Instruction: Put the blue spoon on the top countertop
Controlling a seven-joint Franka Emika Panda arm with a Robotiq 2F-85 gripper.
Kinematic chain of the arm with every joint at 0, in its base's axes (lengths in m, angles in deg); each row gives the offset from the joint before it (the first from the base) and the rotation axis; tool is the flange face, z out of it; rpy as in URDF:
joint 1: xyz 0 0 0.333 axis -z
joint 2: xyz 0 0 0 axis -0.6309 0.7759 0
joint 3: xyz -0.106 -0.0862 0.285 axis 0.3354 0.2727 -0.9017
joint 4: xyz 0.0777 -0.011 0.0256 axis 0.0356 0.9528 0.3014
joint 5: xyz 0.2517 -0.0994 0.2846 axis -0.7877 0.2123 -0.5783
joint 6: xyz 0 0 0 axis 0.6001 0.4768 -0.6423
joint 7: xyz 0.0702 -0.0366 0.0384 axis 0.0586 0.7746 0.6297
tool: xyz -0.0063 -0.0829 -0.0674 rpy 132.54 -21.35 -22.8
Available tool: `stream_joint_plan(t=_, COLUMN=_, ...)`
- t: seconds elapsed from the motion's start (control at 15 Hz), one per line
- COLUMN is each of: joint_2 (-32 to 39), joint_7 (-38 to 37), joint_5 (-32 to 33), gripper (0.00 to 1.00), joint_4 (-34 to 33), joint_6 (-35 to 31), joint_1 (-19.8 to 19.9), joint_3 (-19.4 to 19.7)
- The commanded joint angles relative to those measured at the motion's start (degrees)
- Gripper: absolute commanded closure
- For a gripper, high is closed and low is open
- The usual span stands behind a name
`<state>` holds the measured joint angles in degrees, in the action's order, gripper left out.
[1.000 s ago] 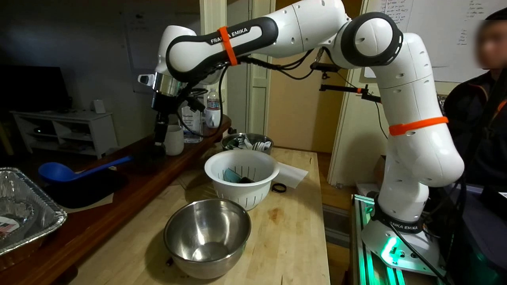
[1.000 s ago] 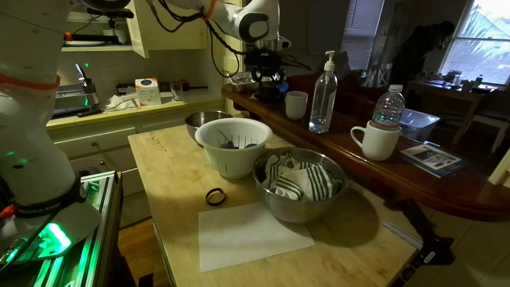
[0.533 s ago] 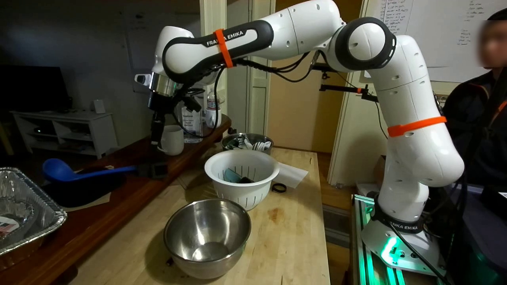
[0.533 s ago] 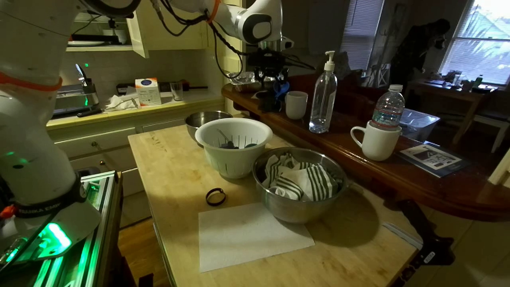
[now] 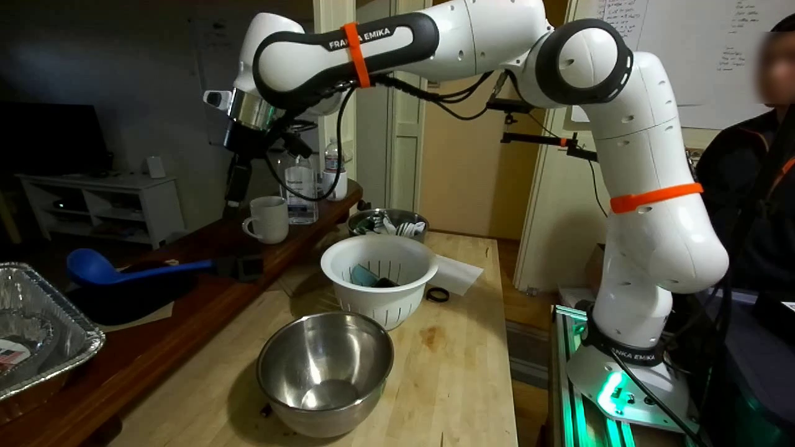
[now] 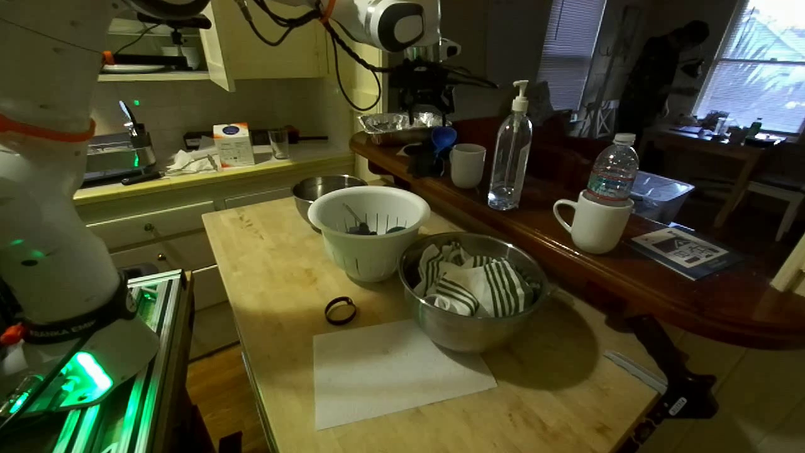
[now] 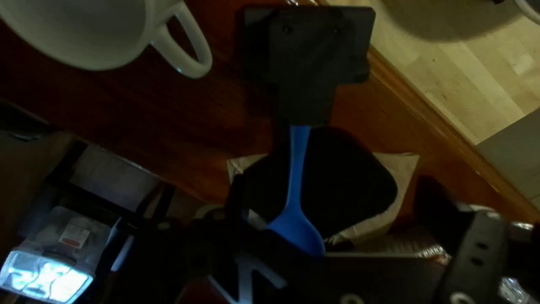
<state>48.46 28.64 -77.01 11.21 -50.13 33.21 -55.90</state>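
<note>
The blue spoon (image 5: 102, 270) lies on the top countertop (image 5: 186, 323), across a flat black item. A dark block (image 5: 239, 268) is fixed to the end of its handle. In the wrist view the spoon (image 7: 296, 177) points its bowl toward my gripper (image 7: 333, 196), whose fingers stand wide apart with nothing gripped; part of the bowl is hidden by the gripper's dark body. My gripper (image 5: 232, 206) hangs above the countertop, clear of the spoon. In an exterior view only the spoon's bowl (image 6: 443, 138) shows well, below the gripper (image 6: 430, 119).
A white mug (image 5: 268, 219) and a pump bottle (image 5: 301, 189) stand beside the gripper on the dark counter. A foil tray (image 5: 43, 329) sits near the spoon's bowl. On the pale counter are a steel bowl (image 5: 326, 372), a white colander (image 5: 379, 273) and a bowl of towels (image 6: 471, 292).
My gripper has opened and let go of the dark block on the spoon's handle, then risen away. The spoon settled a little and has lain still since half a second ago.
</note>
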Motion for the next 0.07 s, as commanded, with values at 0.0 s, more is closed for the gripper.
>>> stream_joint_plan(t=0.0, joint_2=-1.40, joint_7=0.08, joint_5=0.29, gripper=0.00, joint_4=-0.15, joint_6=0.25, joint_1=-0.31, joint_3=-0.44)
